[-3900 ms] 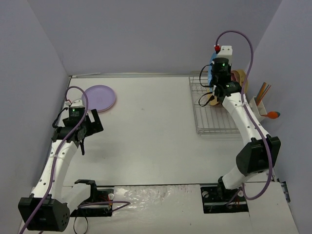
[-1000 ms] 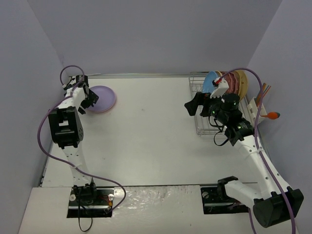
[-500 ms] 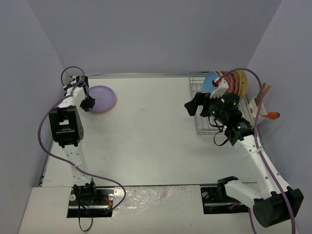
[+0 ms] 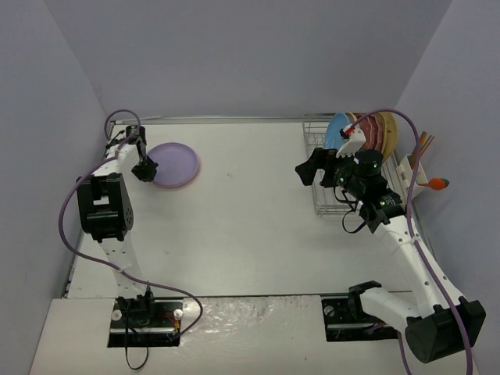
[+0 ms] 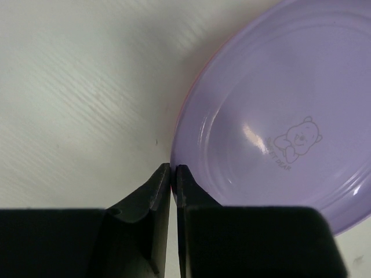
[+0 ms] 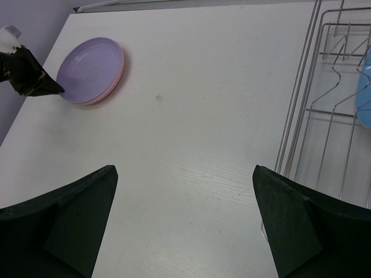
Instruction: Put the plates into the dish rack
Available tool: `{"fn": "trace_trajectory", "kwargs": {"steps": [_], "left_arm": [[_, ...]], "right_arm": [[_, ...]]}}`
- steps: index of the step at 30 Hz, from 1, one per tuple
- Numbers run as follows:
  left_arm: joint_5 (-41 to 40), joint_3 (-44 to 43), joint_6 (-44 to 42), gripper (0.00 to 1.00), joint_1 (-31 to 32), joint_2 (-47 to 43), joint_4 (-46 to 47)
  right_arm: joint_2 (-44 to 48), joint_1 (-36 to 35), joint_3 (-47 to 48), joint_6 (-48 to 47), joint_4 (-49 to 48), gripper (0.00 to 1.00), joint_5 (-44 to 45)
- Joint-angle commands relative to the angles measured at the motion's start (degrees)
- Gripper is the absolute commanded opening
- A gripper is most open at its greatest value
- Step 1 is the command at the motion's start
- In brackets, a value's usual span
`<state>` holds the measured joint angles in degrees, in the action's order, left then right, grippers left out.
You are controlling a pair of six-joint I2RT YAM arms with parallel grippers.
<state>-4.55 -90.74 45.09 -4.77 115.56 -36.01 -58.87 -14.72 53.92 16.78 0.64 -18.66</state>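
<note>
- Left gripper (image 4: 145, 169) is clenched on the left rim of the lilac plate (image 4: 173, 164), which lies flat at the far left of the tabletop (image 4: 250, 211).
- Right gripper (image 4: 316, 173) hangs with its jaws spread wide over the tabletop, just beside the dish rack (image 4: 332, 199).
- A blue plate (image 4: 337, 131) and other plates (image 4: 380, 129) stand upright in the far end of the dish rack.
</note>
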Motion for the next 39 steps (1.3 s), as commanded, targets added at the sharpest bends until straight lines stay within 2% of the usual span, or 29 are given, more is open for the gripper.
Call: {"fn": "trace_trajectory", "kwargs": {"steps": [1,7,13,20,34,39], "left_arm": [[3.57,4.59,-2.73,0.00,6.15,-9.02,-1.43],[4.29,9.57,-1.36,0.00,12.09,-15.86,-1.05],[5.03,11.97,1.10,0.00,12.42,-21.70,1.09],[11.15,12.61,0.63,0.00,12.66,-27.87,4.79],[22.49,23.93,2.92,0.00,14.75,-43.58,14.25],[24.27,26.54,4.46,0.00,15.64,-47.32,16.85]], "right_arm": [[0.51,-0.22,0.40,1.76,-3.80,1.00,-1.99],[-1.07,-1.03,0.31,2.78,-3.80,1.00,-3.86],[-3.13,-2.54,0.87,3.92,-4.05,1.00,-4.64],[-6.63,-5.27,2.50,7.28,-5.32,1.00,-6.02],[-19.76,-10.20,7.34,22.85,-21.45,1.00,-13.87],[-24.33,-13.18,11.68,22.51,-20.76,1.00,-14.25]]}}
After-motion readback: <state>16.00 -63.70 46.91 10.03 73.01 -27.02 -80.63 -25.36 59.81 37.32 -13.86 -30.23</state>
